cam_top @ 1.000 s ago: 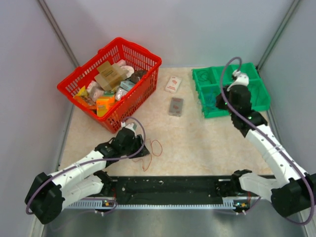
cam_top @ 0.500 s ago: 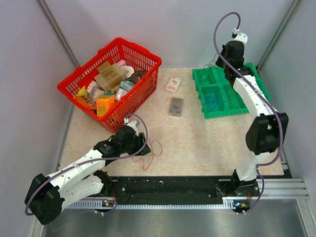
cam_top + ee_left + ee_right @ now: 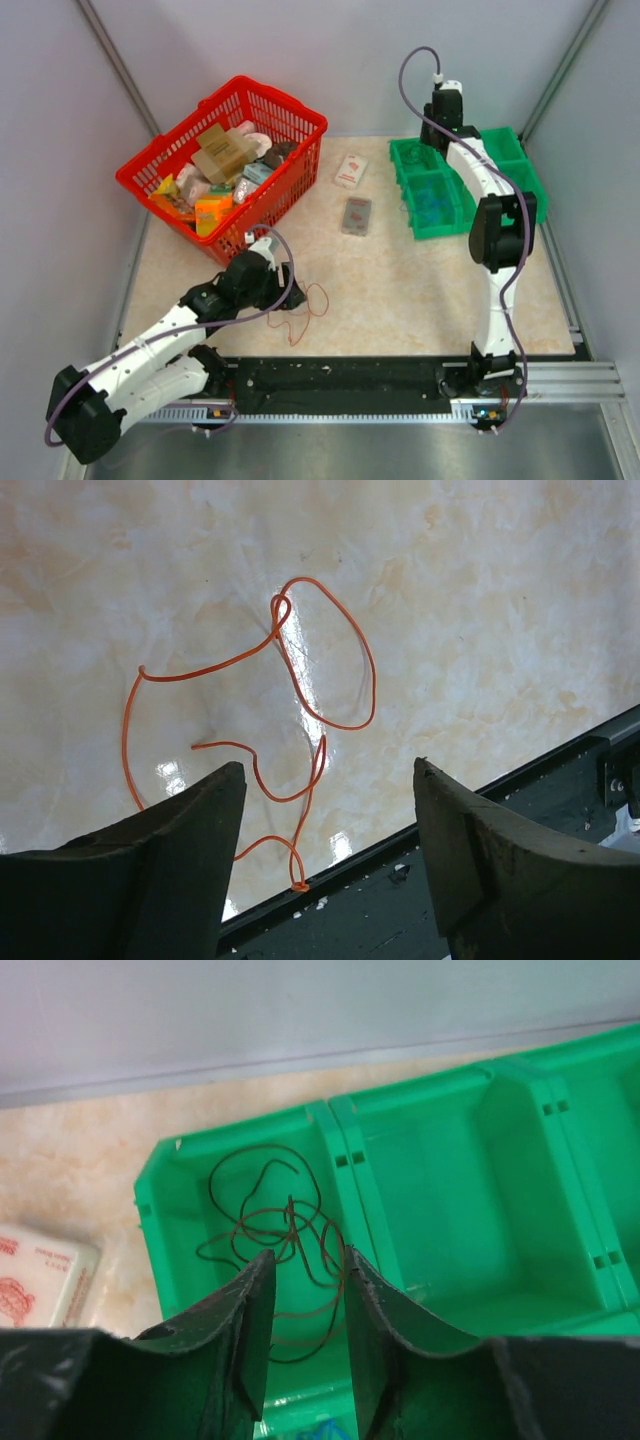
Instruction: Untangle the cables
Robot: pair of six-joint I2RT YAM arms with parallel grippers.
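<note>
My left fingers point(image 3: 328, 768) stand wide apart with nothing between them. They hang over the orange cable point(image 3: 280, 610), which lies loose on the bench point(image 3: 500, 590) in a few open loops that cross themselves at several spots. In the left wrist view the left finger covers the cable's lower left bend. Its lowest end lies just beside the black rail point(image 3: 520, 810) along the near edge.

From above, the red basket point(image 3: 312, 124), heaped with boxes and packets, sits beyond the left arm. Its near corner is close beside my left wrist, and the orange cable lies near that corner, on its right.

My right arm is raised over the green bins point(image 3: 505, 150) at the far right. The right fingers point(image 3: 307, 1257) show only a narrow gap, and I can see nothing clamped in it. Below them the dark cables point(image 3: 290, 1222) lie coiled in the far left compartment, and my own fingers hide the near part of the coil. Blue strands point(image 3: 435, 205) fill the compartment in front of it.

On the bench between the arms lie a white box with red print point(image 3: 350, 170) and a dark flat packet point(image 3: 356, 215). Both are near the bins' left wall and well apart from the orange cable.
</note>
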